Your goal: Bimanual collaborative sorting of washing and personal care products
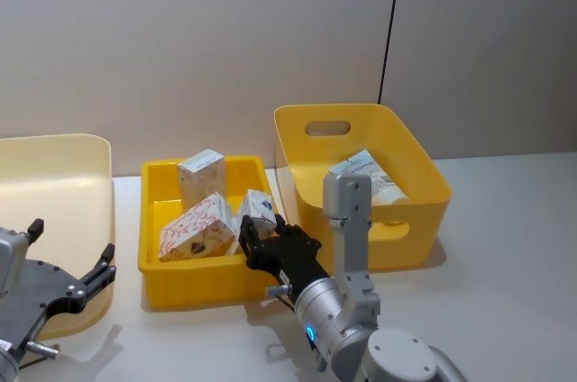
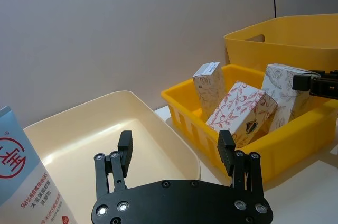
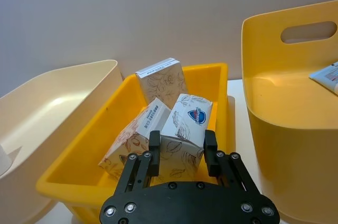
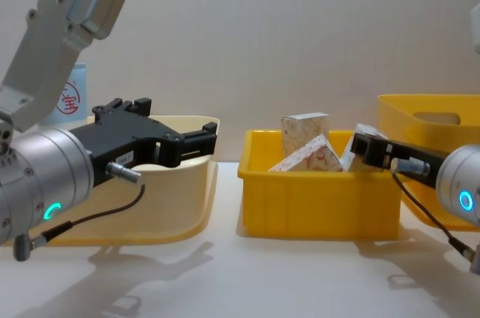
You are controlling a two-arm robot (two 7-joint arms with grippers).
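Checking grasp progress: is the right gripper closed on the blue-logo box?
Not yet: right gripper is closing, fingers straddling the white patterned cardboard box.

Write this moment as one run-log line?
right gripper: closing around blue-logo box in yellow tray | left gripper: open over cream bin

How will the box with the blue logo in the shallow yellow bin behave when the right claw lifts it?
The blue-logo box looks like thin cardboard, so probably light and crushable. It leans on the red-patterned box, which may shift. The right claw straddles it; flat faces likely grip well.
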